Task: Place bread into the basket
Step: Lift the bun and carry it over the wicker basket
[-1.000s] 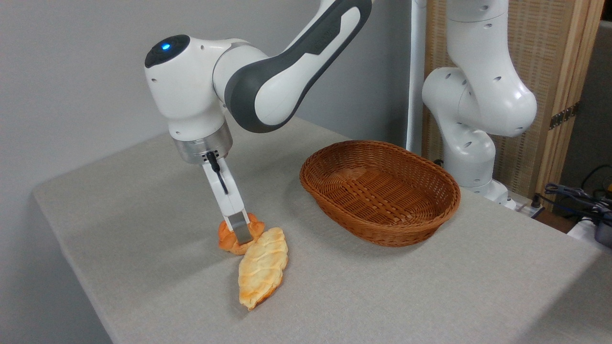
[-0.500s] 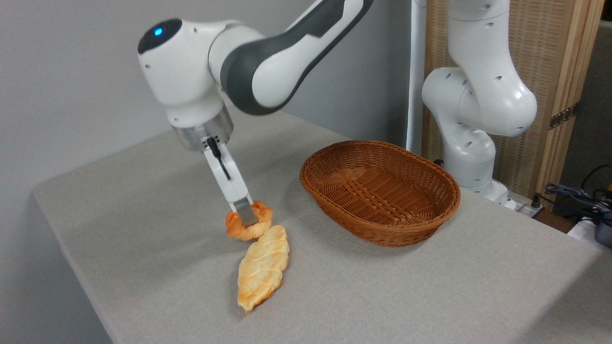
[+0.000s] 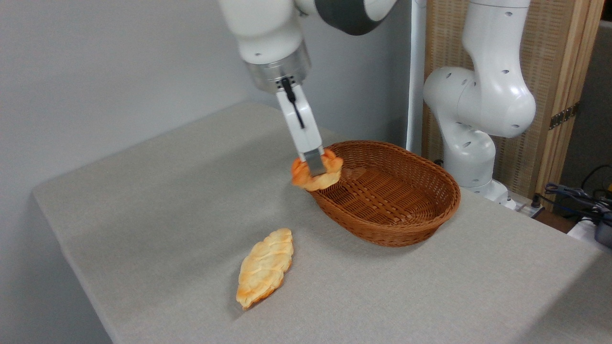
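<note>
The bread (image 3: 306,177), a small round orange-golden bun with a lobed top, hangs in the air above the left rim of the basket. My gripper (image 3: 316,168) is shut on it, one grey fingertip showing across its front. The basket (image 3: 382,224) is an oval brown wicker one, shallow with a braided rim, standing at the middle right of the table with nothing inside it.
A longer, paler braided loaf (image 3: 265,266) lies on the grey cloth-covered table (image 3: 143,205) toward the front. The arm's white base (image 3: 473,134) stands behind the basket. Cables (image 3: 581,198) lie at the far right, off the table.
My gripper has lifted the bread off the table beside the braided loaf and carried it up and to the right, to the basket's left rim. The loaf shifted slightly.
</note>
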Tool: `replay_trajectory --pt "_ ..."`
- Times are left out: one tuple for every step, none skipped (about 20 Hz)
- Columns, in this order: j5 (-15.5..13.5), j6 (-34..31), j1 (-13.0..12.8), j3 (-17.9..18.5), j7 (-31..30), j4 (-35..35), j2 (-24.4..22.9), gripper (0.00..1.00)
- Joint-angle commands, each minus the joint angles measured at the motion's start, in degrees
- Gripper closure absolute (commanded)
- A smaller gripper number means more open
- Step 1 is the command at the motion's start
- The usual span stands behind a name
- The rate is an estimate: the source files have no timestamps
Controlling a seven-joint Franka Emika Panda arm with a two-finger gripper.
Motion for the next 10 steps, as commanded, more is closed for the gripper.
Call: replay_trajectory --pt "1.94 0.12 -12.3 6.61 -0.36 -10.35 -7.87 0.66" --pt "1.94 -0.66 -13.37 6.61 -0.71 -11.42 -8.24 0.62" --pt "1.94 -1.02 -14.86 6.61 -0.89 -12.12 -8.15 0.61" --pt "1.94 -1.02 -16.78 6.7 -1.15 -13.09 -7.89 0.6" --pt "2.03 -0.85 -18.11 6.7 -1.15 -14.14 -7.8 0.54" --pt "2.21 -0.67 -19.78 6.7 -1.15 -15.11 -7.8 0.43" --pt "3.25 -0.58 -20.84 6.79 -1.15 -15.73 -7.8 0.41" --pt "5.52 -0.5 -20.93 6.7 -1.06 -16.34 -7.71 0.39" --pt "7.2 -0.41 -21.02 6.7 -1.06 -17.13 -7.62 0.33" --pt "7.48 -0.32 -21.02 6.7 -0.98 -17.75 -7.62 0.29"
